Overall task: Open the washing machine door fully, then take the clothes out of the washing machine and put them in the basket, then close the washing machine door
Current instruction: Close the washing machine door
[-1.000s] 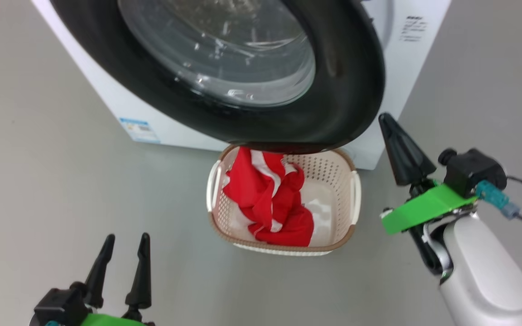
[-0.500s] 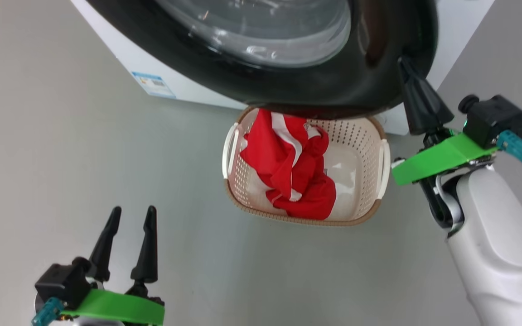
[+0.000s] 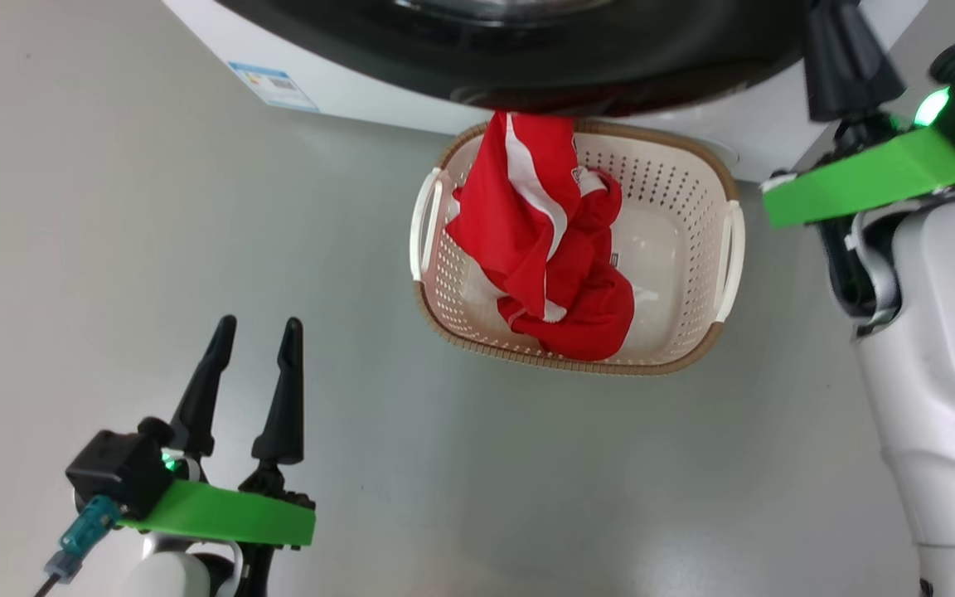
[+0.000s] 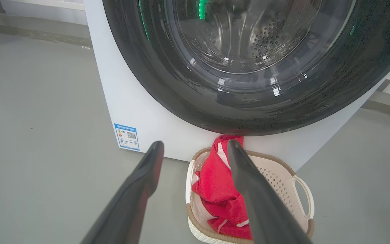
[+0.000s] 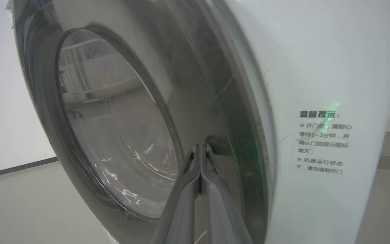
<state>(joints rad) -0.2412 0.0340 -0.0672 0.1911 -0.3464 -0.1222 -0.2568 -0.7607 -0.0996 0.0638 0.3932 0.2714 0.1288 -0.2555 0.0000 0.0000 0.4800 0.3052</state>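
Observation:
The washing machine door lies close against the white washing machine. Its black rim and glass window face the left wrist view. My right gripper is shut, with its tips on the black rim of the door; it also shows at the head view's upper right. The red clothes lie in the cream basket on the floor under the door. One fold rises to the door's lower edge. My left gripper is open and empty, low and left of the basket.
Grey floor spreads around the basket and to its left. A blue label sits on the machine's lower left corner, and printed text on its front right. A white wall stands behind the machine.
My right gripper has come from beside the door onto its rim, and the door has swung closer to the machine. The head camera has shifted. The left gripper stays open.

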